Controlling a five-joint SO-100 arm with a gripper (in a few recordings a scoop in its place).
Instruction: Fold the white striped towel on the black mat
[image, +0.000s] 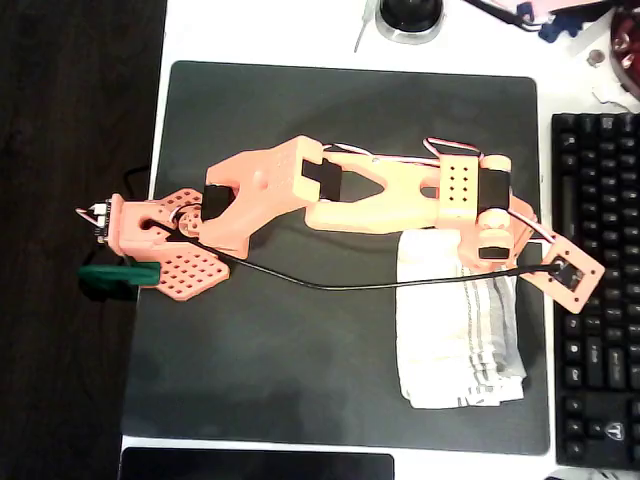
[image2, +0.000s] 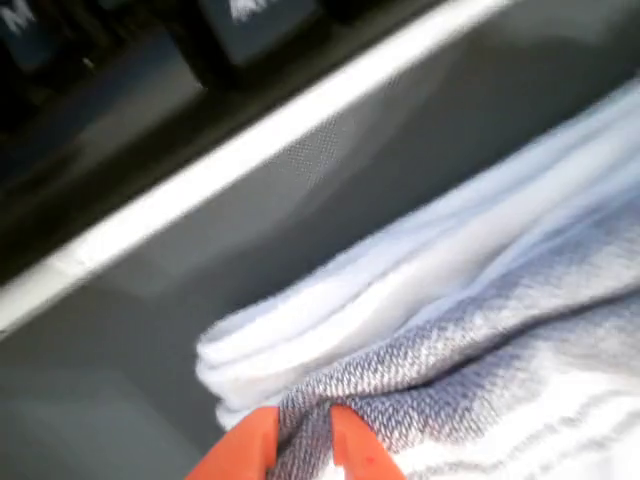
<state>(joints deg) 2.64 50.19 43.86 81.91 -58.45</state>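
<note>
The white striped towel (image: 455, 330) lies folded into a long strip on the right part of the black mat (image: 300, 350), its grey stripes along its right side. My orange gripper (image: 497, 250) hangs over the towel's upper right end, fingers hidden under the wrist. In the wrist view the gripper (image2: 303, 450) is shut on a fold of the towel (image2: 450, 330): grey-striped cloth is pinched between the two orange fingertips (image2: 250, 452). Stacked white layers bulge just beyond them, over the mat (image2: 150, 380).
A black keyboard (image: 600, 290) stands just right of the mat, close to the gripper, with a white strip of table (image2: 250, 150) between. A green clamp (image: 118, 278) holds the arm's base at the left. A black cable (image: 330, 285) crosses the mat.
</note>
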